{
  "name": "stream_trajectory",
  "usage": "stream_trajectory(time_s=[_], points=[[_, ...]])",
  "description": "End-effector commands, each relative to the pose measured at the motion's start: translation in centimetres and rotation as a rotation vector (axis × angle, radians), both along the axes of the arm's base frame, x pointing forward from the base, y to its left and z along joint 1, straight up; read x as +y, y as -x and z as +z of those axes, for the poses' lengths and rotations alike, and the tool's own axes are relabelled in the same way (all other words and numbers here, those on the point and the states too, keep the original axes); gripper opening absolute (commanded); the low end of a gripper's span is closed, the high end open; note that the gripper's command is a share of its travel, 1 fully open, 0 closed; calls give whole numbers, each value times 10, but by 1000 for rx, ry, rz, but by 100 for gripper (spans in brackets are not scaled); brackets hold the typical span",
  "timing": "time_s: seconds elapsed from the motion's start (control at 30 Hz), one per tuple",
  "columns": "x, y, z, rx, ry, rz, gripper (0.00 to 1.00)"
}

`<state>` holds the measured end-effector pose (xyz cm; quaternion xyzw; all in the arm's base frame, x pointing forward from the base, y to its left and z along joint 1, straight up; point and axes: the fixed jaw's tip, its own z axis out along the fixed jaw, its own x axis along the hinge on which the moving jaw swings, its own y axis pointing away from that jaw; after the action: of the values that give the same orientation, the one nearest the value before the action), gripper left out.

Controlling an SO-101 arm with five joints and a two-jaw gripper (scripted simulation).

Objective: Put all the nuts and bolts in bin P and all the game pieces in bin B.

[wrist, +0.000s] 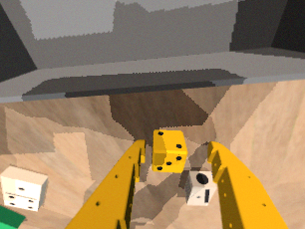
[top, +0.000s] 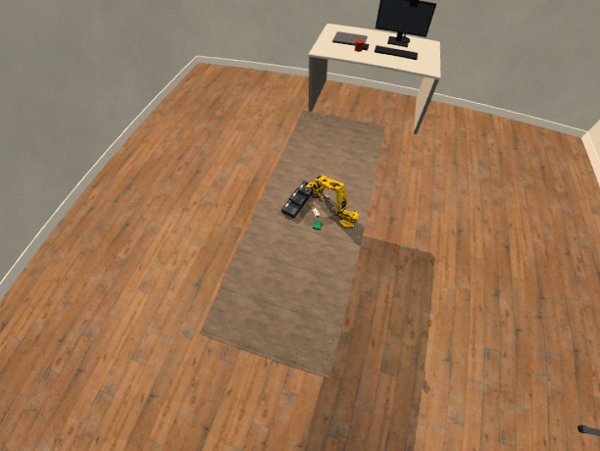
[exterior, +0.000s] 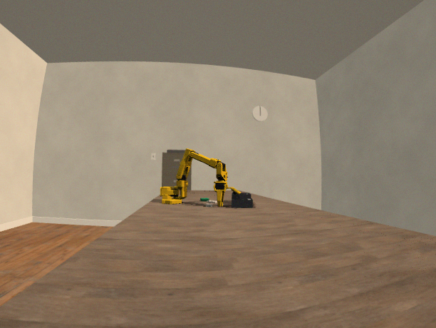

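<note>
My claw (wrist: 174, 154) hangs low over the desk (wrist: 279, 124), part spread, pinching nothing. Yellow die (wrist: 168, 150) lies between its tips, before the grey bin (wrist: 150, 75). White block (wrist: 200, 188) rests beside my right finger (wrist: 234, 184).

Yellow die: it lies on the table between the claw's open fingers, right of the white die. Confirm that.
Right side. In the wrist view the yellow die lies right of the white die. It does lie on the table between the open claw's fingers.
</note>
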<state>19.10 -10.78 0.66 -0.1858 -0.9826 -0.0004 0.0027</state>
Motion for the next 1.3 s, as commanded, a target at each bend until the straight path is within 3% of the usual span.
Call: stream_trajectory(time_s=[0.0,0.33,1.27], points=[[-3,-2,3,-24,14,0,22],[-3,-2,3,-24,14,0,20],[-3,-2,3,-24,14,0,1]])
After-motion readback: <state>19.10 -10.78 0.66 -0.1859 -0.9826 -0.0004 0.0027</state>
